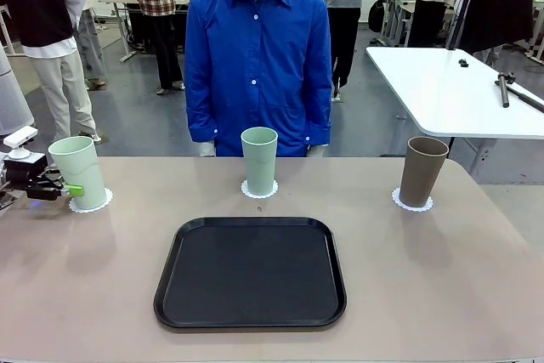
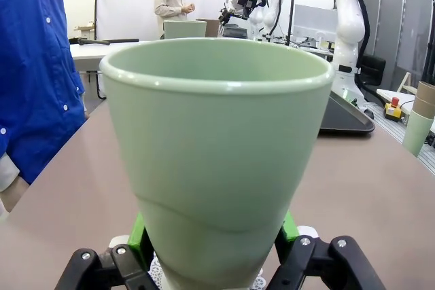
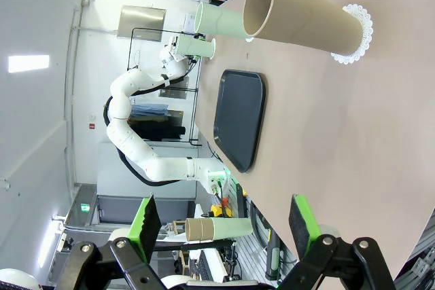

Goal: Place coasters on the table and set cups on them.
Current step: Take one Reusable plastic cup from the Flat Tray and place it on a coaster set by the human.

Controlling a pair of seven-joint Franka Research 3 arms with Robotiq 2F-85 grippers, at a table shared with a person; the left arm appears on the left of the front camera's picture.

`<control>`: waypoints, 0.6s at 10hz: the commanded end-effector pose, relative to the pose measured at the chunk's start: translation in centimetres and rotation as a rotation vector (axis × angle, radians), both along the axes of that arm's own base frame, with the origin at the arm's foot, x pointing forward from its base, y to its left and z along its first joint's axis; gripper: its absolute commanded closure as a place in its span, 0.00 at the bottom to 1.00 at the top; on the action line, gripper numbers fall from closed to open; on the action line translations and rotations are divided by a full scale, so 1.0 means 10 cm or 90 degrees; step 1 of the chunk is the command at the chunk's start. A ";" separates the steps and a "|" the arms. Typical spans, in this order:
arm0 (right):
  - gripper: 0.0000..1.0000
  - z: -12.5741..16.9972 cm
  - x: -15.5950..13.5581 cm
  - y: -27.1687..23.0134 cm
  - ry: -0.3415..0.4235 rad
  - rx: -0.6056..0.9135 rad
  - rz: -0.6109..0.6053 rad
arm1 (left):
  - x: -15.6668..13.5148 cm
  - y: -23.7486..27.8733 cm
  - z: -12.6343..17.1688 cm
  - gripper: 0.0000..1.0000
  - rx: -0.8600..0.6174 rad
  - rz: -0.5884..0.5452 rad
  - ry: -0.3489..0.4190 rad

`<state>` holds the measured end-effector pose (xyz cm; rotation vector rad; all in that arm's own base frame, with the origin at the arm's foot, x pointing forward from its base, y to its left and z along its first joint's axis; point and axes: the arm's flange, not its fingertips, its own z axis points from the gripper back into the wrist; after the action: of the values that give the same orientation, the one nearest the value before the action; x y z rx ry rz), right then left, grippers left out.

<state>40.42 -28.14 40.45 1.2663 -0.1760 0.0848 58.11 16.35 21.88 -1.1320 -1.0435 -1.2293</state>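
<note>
At the table's [image 1: 442, 278] far left a pale mint cup [image 1: 78, 172] stands on a lacy white coaster [image 1: 92, 203]. My left gripper [image 1: 64, 186] comes in from the left, shut on its lower part. In the left wrist view the cup [image 2: 217, 154] sits between my green pads [image 2: 138, 233], with the coaster's edge [image 2: 158, 273] beneath. A second mint cup [image 1: 259, 159] stands on its coaster [image 1: 259, 191] at the far middle. The brown cup [image 1: 422, 171] is on a coaster [image 1: 412, 203] at the far right. My right gripper [image 3: 224, 236] is open, well back from the brown cup [image 3: 306, 18].
A black rectangular tray [image 1: 251, 271] lies in the middle near the front edge. A person in a blue shirt [image 1: 259, 57] stands at the far side behind the middle cup. A white table [image 1: 450, 91] stands beyond the right corner.
</note>
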 end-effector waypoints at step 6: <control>0.00 0.00 0.01 0.00 0.002 -0.002 -0.001 | 0.05 0.02 0.00 0.00 0.013 -0.018 -0.003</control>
<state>40.42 -28.14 40.45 1.2663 -0.1760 0.0848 58.20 16.40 21.79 -1.1273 -1.0355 -1.2353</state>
